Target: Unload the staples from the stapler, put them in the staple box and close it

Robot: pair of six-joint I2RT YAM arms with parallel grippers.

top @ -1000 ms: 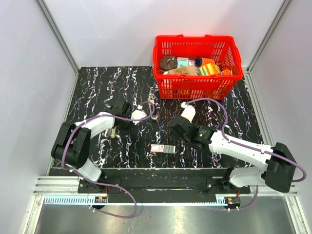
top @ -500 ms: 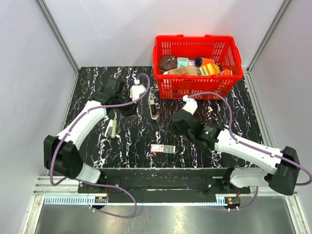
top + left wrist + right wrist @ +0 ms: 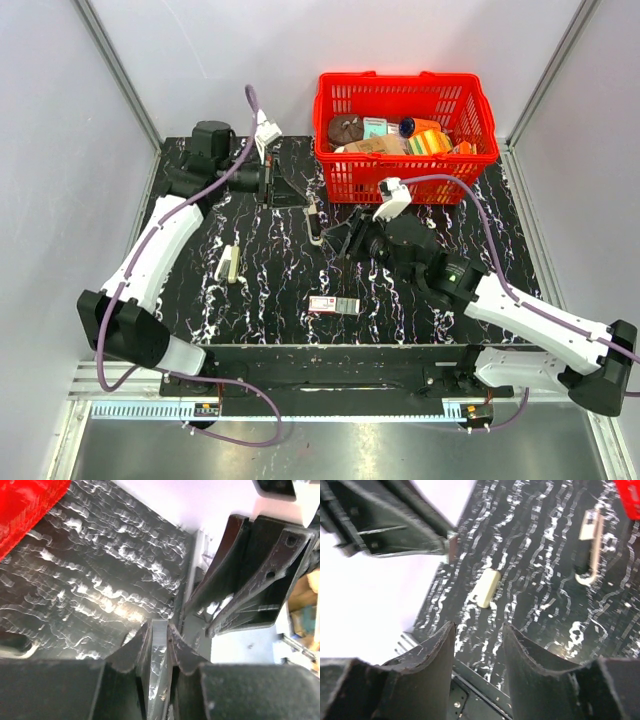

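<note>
The stapler (image 3: 315, 221), black with a metal top, lies on the dark marbled table left of the basket's front; it also shows in the right wrist view (image 3: 590, 545). My left gripper (image 3: 292, 192) hovers just behind and left of it, shut on a thin silver strip of staples (image 3: 159, 660) that sticks out past the fingertips (image 3: 452, 546). In the left wrist view the gripper (image 3: 160, 628) pinches the strip edge-on. My right gripper (image 3: 345, 246) is open and empty (image 3: 477, 628), raised to the right of the stapler.
A red basket (image 3: 400, 165) full of packets stands at the back right. A cream block (image 3: 229, 265) lies at the left, also seen in the right wrist view (image 3: 485, 588). A small red-and-white box (image 3: 333, 305) lies near the front edge. Grey walls close both sides.
My left arm has risen high above the table and moved toward the back. My right arm has shifted slightly left and turned its gripper toward the stapler.
</note>
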